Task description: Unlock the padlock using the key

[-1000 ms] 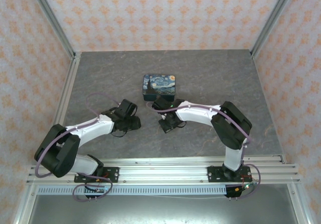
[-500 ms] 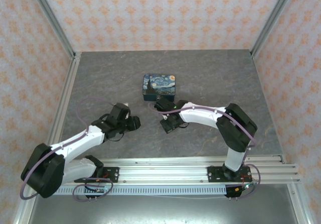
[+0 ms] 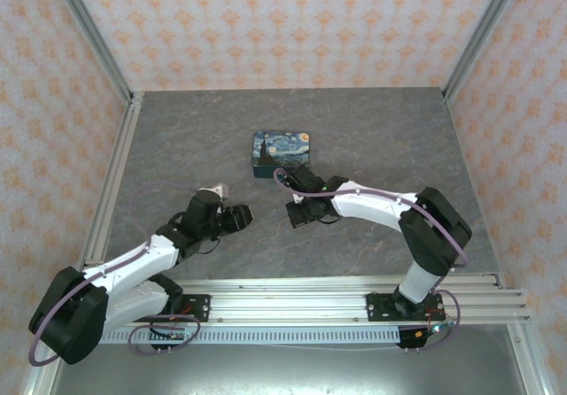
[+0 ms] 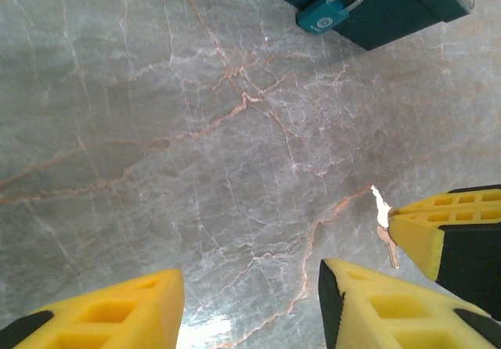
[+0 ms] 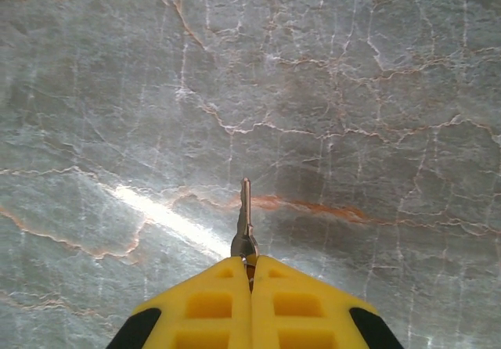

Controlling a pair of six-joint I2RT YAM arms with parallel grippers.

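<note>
R gripper point(image 5: 251, 264) was seen w/ its yellow fingers point(image 5: 211, 306) pressed together, pinching the key point(image 5: 245, 220) by its head; the blade was shown sticking straight out past the fingertips, over the grey marbled table point(image 5: 117, 67). L gripper point(image 4: 250, 286) was held w/ jaws spread, nothing btwn them but bare tabletop. In the L wrist view the R fingers & key were found just right of the L gripper's right finger, close but apart. The padlock point(image 4: 329, 14), blue-bodied, was seen well ahead of the L gripper & somewhat to its right, hung by its shackle from the hasp on the dark teal box point(image 4: 391, 8). From above, the box was found just beyond the R gripper, and a strip of bare table was seen btwn the 2 grippers
</note>
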